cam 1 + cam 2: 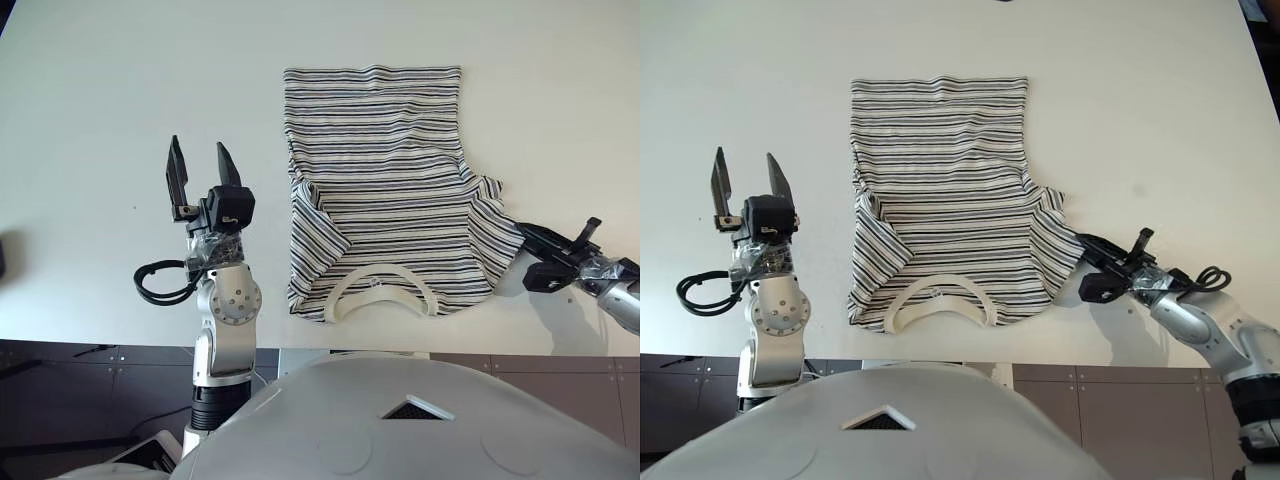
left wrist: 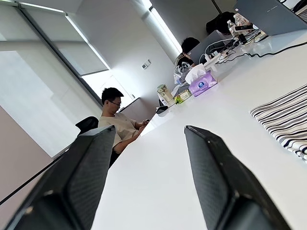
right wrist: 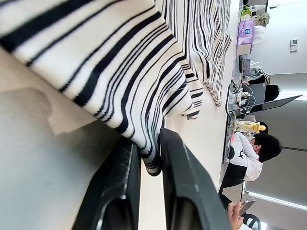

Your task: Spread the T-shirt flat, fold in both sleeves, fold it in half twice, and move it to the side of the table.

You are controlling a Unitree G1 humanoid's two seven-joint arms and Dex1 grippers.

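**Right gripper clamped on the T-shirt's sleeve**

From the head views we see the striped T-shirt point(image 1: 385, 190) lying on the white table point(image 1: 100, 100), collar point(image 1: 380, 292) toward the robot, with its left sleeve point(image 1: 318, 228) folded onto the body. The right gripper point(image 1: 1085, 245) meets the right sleeve point(image 1: 500, 215). The right wrist view confirms the sleeve edge is clamped between its fingers point(image 3: 180, 177). The left gripper point(image 1: 198, 148) stands beside the shirt without touching it. Its wrist view shows the jaws wide apart.

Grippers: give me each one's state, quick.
Left gripper: open, holding nothing.
Right gripper: shut on the sleeve edge of the T-shirt.
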